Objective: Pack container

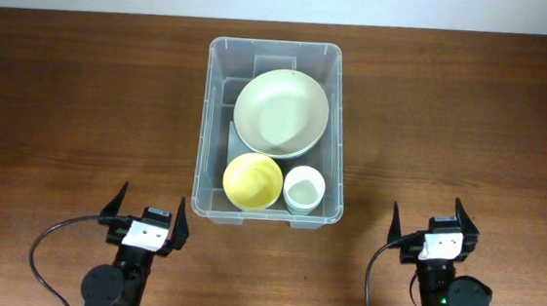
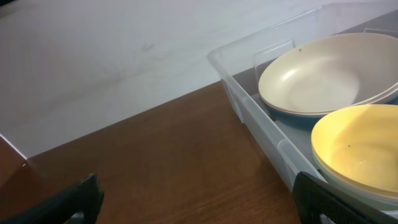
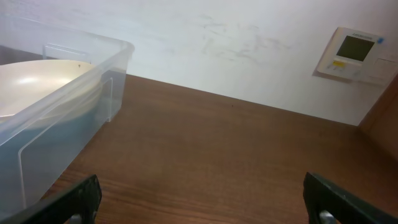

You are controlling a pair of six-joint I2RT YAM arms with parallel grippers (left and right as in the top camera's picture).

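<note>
Three dishes sit inside the container: a large pale bowl fills its far half, a yellow bowl is in its near-left corner, and a small white cup is in its near-right corner, just beside the yellow one. The container stands upright on the brown table. My left gripper is off its near-left corner, fingers spread, nothing held. My right gripper is off its near-right corner, likewise spread and empty. Neither touches its walls.

I have open counter toward its left and right edges; mid-counter, the container blocks passage, crowded with bowls.
</note>
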